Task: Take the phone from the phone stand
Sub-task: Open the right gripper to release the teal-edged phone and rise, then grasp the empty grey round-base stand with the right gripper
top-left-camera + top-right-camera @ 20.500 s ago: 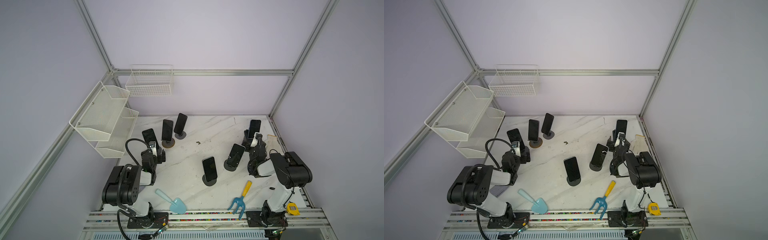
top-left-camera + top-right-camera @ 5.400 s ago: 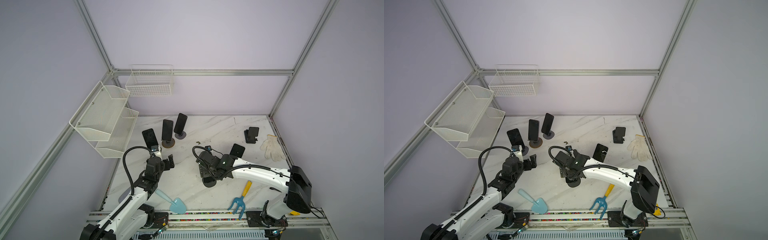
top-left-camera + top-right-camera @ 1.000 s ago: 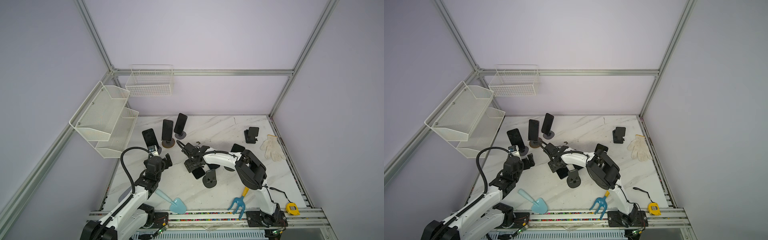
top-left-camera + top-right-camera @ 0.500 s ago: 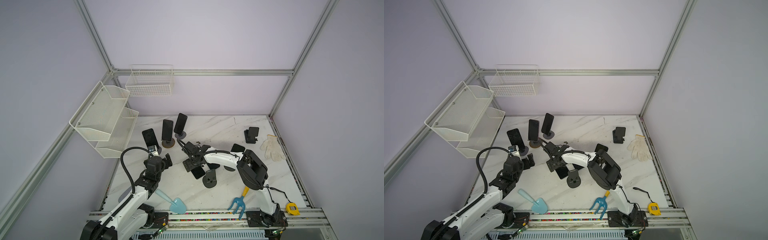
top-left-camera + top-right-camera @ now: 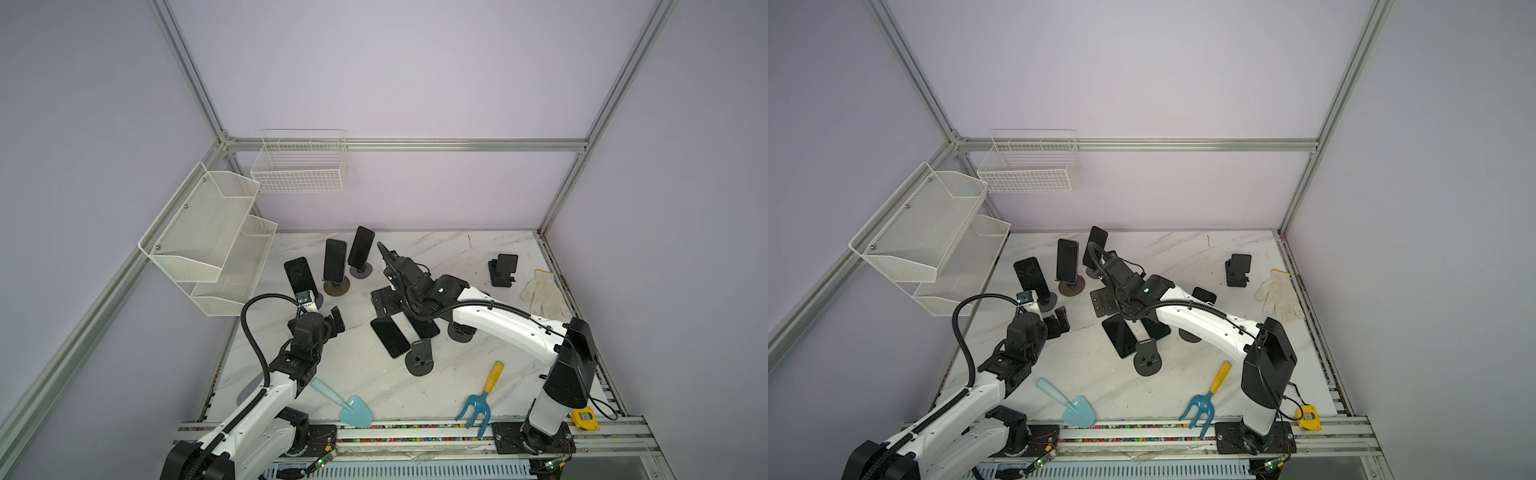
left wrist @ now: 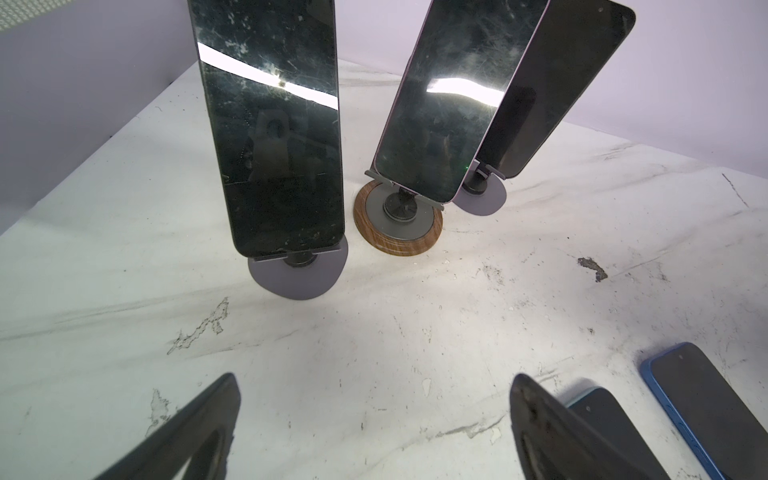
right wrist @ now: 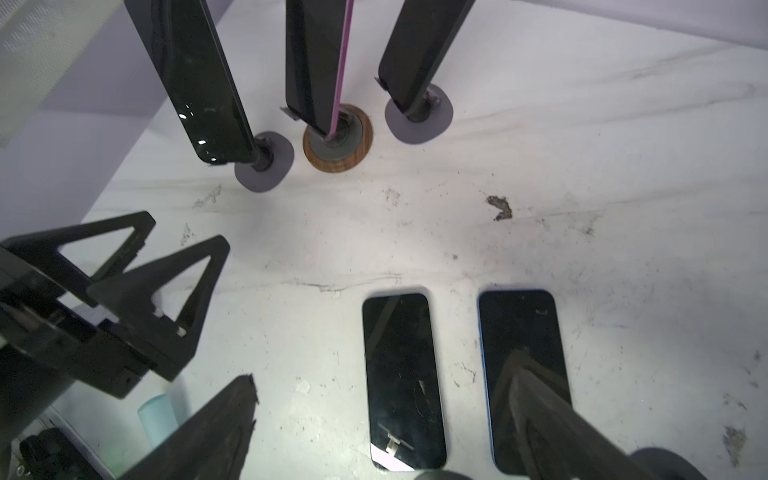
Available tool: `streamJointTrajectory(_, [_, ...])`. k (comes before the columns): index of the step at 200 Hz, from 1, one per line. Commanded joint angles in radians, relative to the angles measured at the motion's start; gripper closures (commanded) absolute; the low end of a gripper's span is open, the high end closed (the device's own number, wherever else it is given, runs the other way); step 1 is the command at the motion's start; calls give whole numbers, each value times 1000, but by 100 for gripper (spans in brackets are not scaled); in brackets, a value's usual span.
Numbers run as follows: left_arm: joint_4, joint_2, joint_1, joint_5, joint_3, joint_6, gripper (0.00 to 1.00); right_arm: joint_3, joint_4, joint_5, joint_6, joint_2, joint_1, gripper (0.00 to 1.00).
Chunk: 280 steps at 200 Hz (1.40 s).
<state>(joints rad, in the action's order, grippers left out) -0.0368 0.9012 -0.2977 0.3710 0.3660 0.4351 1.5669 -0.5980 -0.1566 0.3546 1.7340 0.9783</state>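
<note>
We see the right gripper (image 5: 386,305) spread wide and empty at the centre of both top views, above the phone (image 5: 390,337) lying flat on the table (image 5: 457,257), just beside an empty stand (image 5: 419,358). The left gripper (image 5: 334,319), lower left, gapes too, holding nothing, facing three propped phones (image 5: 335,259)

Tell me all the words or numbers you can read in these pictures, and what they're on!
No word, number or sign can be read anywhere.
standing phones: screens dark, showing only reflections and smudges.
flat phones: screens dark, no writing.
yellow tape measure: its label is too small to read.
coloured strip on the front rail: too small to tell if it holds any signs.
</note>
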Motion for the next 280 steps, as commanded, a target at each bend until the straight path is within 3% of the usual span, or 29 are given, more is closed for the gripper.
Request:
streamJointTrajectory(1, [-42, -3, 0, -1, -19, 3, 0, -50, -186, -38, 35, -11, 23, 3])
streamJointTrajectory(37, [-41, -2, 1, 2, -19, 2, 1, -193, -157, 7, 98, -92, 39, 3])
streamJointTrajectory(116, [-36, -8, 0, 0, -18, 3, 0, -354, -148, -17, 210, -123, 91, 3])
streamJointTrajectory(171, [-28, -14, 0, -2, -19, 5, 0, -462, 7, 6, 305, -154, 98, 15])
streamJointTrajectory(280, [-22, -25, 0, -9, -17, 8, 0, -474, -65, -82, 385, -176, 110, 34])
